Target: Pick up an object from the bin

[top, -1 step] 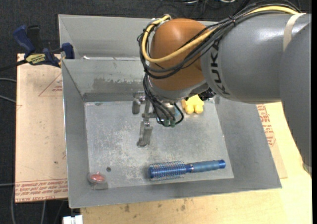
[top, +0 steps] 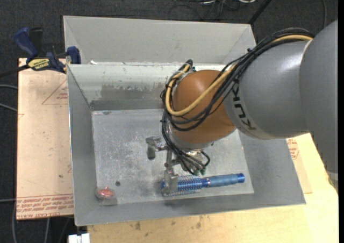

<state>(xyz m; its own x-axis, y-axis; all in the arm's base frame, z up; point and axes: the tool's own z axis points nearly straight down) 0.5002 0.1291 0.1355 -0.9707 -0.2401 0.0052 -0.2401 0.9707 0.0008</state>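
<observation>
A blue hairbrush (top: 215,181) lies flat along the bin's front wall, its handle pointing right and its bristled head to the left. My gripper (top: 171,171) hangs below the orange wrist cover, low over the left end of the brush head and touching or nearly touching it. A small red and clear thing (top: 105,194) sits in the front left corner of the bin, well away from the gripper.
The arm and its orange cover with looped cables reach in from the right and hide the middle and back right of the bin floor. The bin's sloped walls rise close in front of the brush and at the left.
</observation>
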